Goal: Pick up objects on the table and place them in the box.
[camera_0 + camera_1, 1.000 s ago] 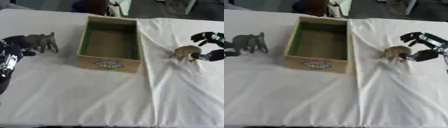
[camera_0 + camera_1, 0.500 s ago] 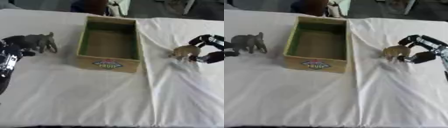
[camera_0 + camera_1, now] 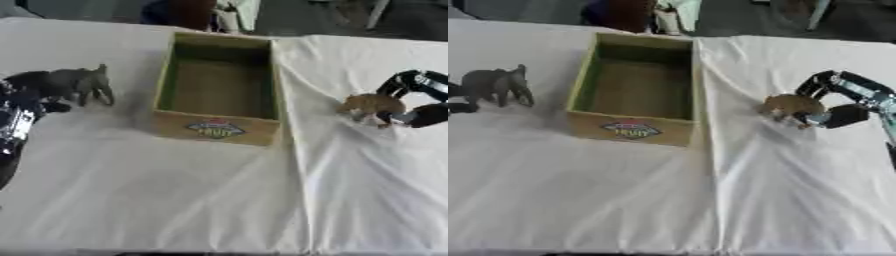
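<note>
Your black right hand (image 3: 833,102), at the right of the frame, curls its fingers and thumb round the small tan animal figure (image 3: 787,105) on the white cloth (image 3: 667,195). Seat thumb and fingers on opposite flanks before lifting toward the open wooden box (image 3: 633,127) at upper centre. Your left hand (image 3: 19,107) touches the grey elephant figure (image 3: 77,83) at upper left; its fingers cannot be made out.

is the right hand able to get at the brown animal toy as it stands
Probably yes: the right hand is already at the brown animal toy, fingers curled around its right side, with nothing between them; whether they touch is unclear.

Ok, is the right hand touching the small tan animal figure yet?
Touching: the right eye view shows the right hand with fingers curled over the tan animal figure, no gap visible.
</note>
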